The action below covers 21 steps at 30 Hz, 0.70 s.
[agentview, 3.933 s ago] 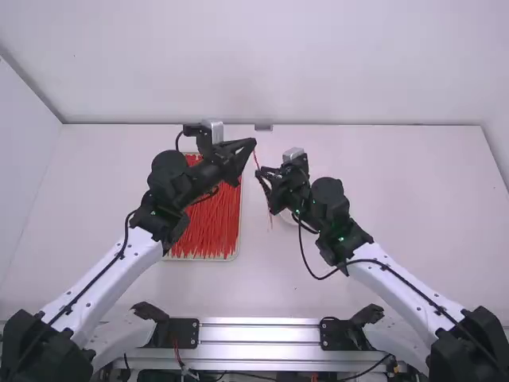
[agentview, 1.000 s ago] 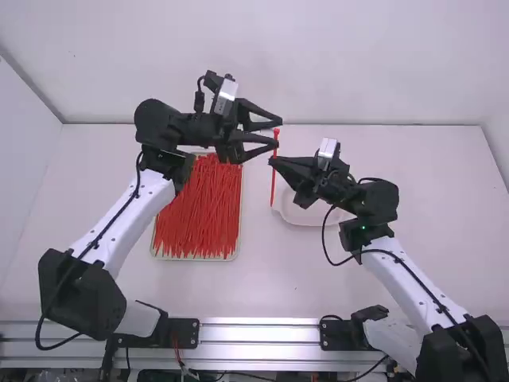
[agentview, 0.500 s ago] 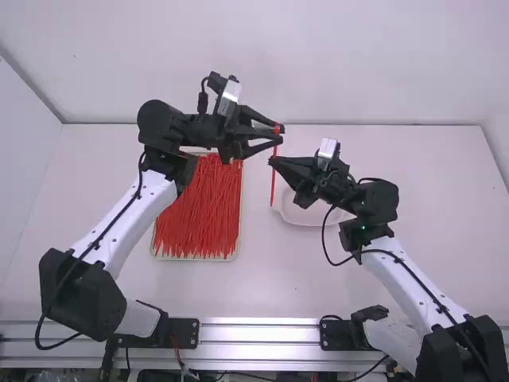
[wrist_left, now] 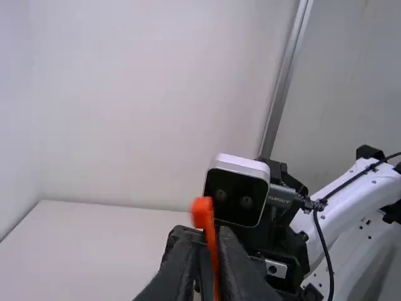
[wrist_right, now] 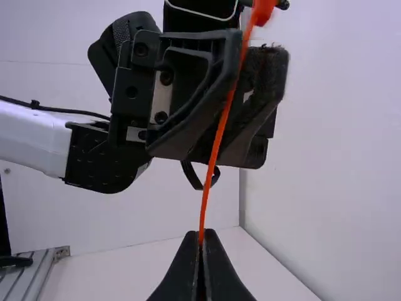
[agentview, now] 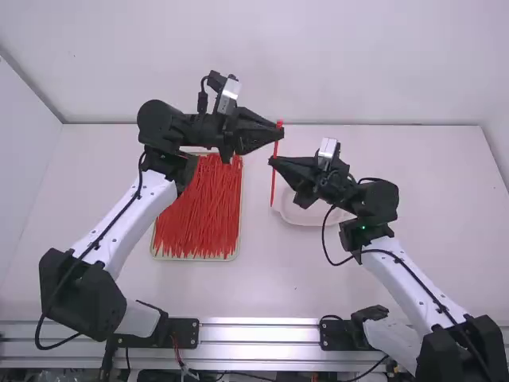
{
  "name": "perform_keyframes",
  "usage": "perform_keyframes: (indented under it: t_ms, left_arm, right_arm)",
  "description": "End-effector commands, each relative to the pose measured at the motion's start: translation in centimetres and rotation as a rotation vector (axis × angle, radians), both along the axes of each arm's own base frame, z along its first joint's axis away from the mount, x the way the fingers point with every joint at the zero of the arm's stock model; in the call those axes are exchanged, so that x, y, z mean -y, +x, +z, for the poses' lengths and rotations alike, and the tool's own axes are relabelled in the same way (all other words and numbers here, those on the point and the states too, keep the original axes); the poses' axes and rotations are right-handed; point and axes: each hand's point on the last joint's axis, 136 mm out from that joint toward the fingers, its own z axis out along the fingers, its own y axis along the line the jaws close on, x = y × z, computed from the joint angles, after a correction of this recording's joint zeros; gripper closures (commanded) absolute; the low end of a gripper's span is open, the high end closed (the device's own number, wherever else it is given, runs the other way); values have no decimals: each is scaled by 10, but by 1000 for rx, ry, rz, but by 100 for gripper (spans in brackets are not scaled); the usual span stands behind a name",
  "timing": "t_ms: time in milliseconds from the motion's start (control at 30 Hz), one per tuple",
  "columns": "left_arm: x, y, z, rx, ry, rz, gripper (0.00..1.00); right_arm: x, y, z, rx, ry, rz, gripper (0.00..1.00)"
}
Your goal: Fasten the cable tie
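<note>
A red cable tie [agentview: 273, 185] stands upright in the air above the middle of the table. My left gripper [agentview: 274, 137] is shut on its upper part, just below the square head. My right gripper [agentview: 273, 162] is shut on the strap a little lower, and the tail hangs free beneath it. In the left wrist view the tie's head [wrist_left: 202, 210] sticks up between my left gripper's [wrist_left: 207, 263] closed fingers. In the right wrist view the strap [wrist_right: 216, 150] rises from my right gripper [wrist_right: 200, 241] into the left gripper [wrist_right: 235, 69].
A tray [agentview: 195, 258] with many red cable ties lies on the table's left half, under the left arm. A white dish [agentview: 306, 219] sits beneath the right gripper. Bare table stretches to the right and front.
The left gripper's fingers were wide open around the tie's top a second ago and have closed onto it. The right gripper has kept still, holding the strap.
</note>
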Motion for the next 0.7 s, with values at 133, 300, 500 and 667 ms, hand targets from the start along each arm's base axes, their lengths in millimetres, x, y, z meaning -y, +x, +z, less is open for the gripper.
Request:
perform_keyframes:
  t_ms: [133,300,500,667]
  left_arm:
    - [-1,-6,17,44,-20,2,98]
    - [0,-5,17,40,-22,6,98]
    - [-7,9,19,-61,-36,57,98]
    - [-23,40,12,-195,-44,166,98]
  right_arm:
    - [2,2,13,30,13,-8,100]
    - [2,2,14,29,14,-9,94]
    - [10,9,13,-28,31,-21,42]
    - [16,16,8,-55,21,-42,1]
